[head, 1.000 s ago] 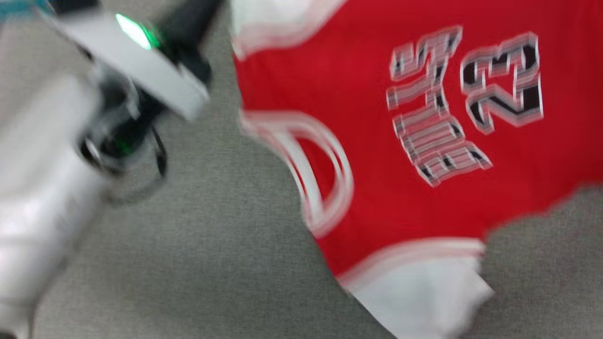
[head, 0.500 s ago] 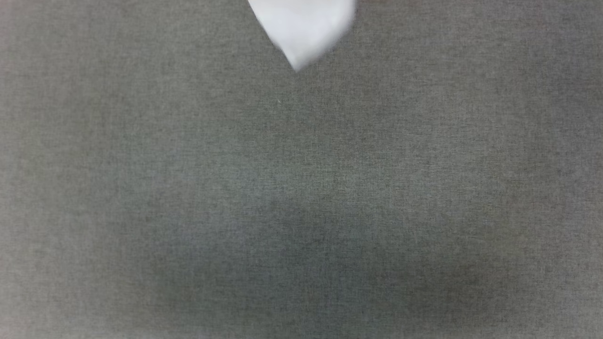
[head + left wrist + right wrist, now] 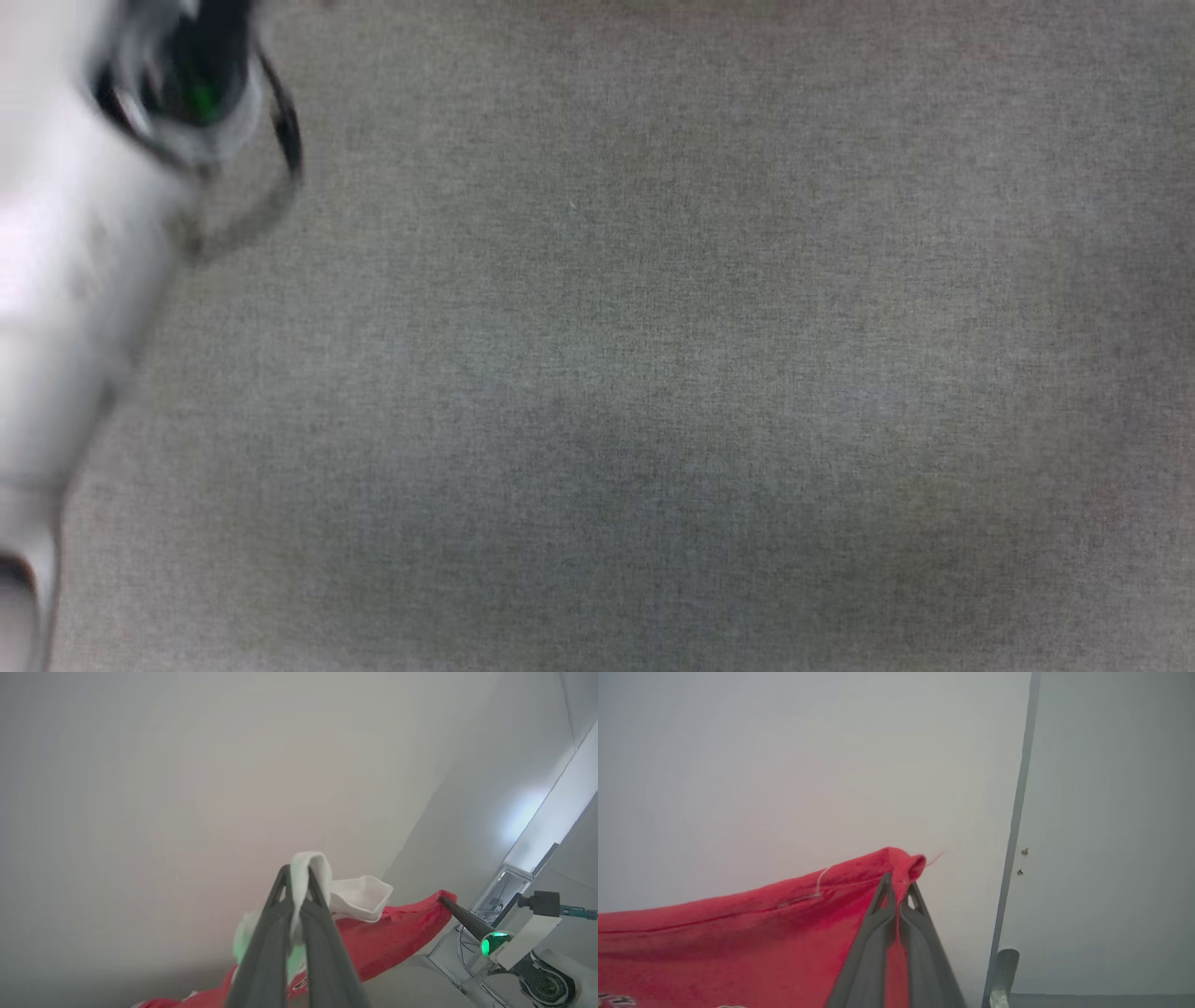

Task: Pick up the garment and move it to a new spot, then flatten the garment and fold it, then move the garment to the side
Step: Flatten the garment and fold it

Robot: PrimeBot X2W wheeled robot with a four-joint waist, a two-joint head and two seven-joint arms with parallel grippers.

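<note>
Aloft, garment [image 3: 387,940] pinched: left fingers [image 3: 268,952] grip white sleeve, right fingers [image 3: 871,952] red edge.

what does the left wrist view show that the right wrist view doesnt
Left wrist view: the left tool shut on a white sleeve of the shirt, and the right tool pinching the shirt's far red edge, with a green light behind it.
Right wrist view: the pinched red hem corner up close, a loose thread, a bit of lettering and a grey strip.
Both: red cloth held up against a pale backdrop, gripped by a shut tool.
</note>
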